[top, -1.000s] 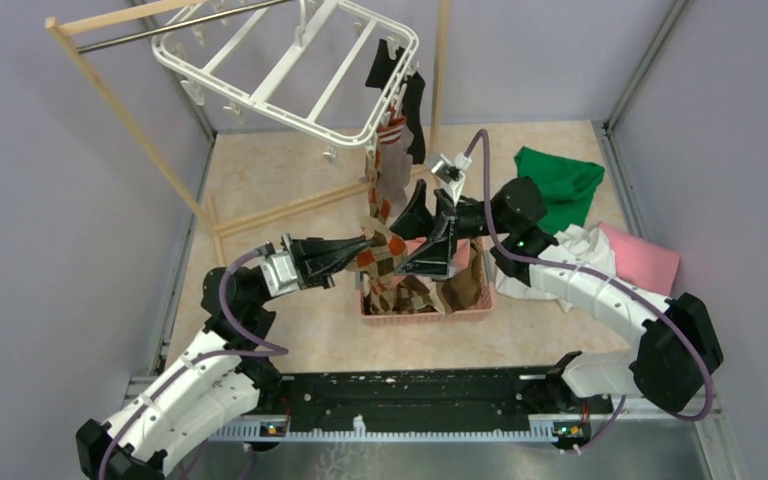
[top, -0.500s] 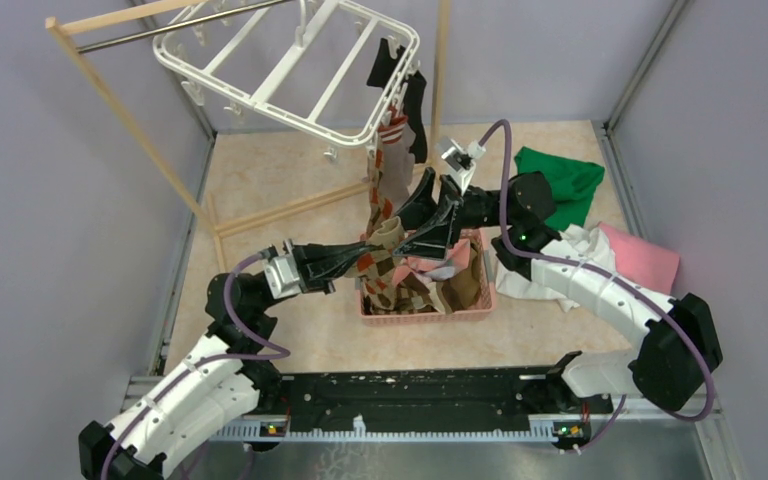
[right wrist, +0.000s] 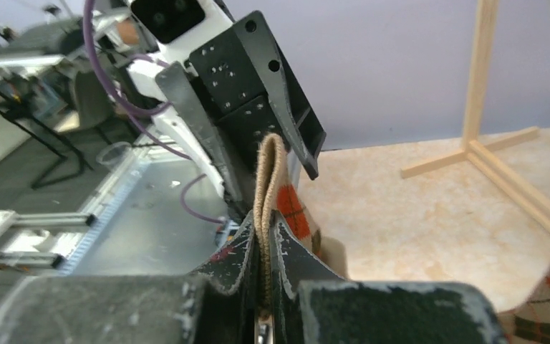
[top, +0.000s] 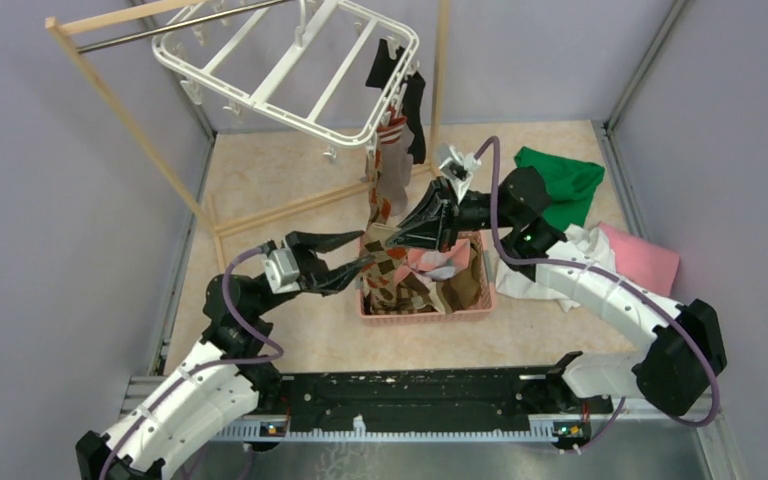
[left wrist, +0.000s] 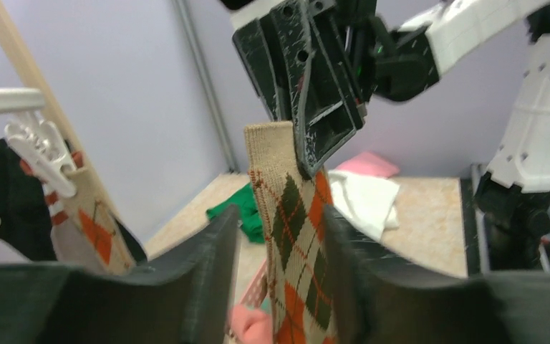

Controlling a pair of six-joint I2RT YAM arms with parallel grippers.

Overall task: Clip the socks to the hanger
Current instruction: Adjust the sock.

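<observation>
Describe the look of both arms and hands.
The left arm and right arm have white shells with black joints. The left hand and right hand are black, with scuffed wedge-shaped fingers. A purple cable loops along each arm.

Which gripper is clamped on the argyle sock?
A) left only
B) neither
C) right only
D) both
C: the right gripper pinches the argyle sock flat at its cuff, while the left gripper has its fingers spread, with a gap showing beside the sock.
</observation>
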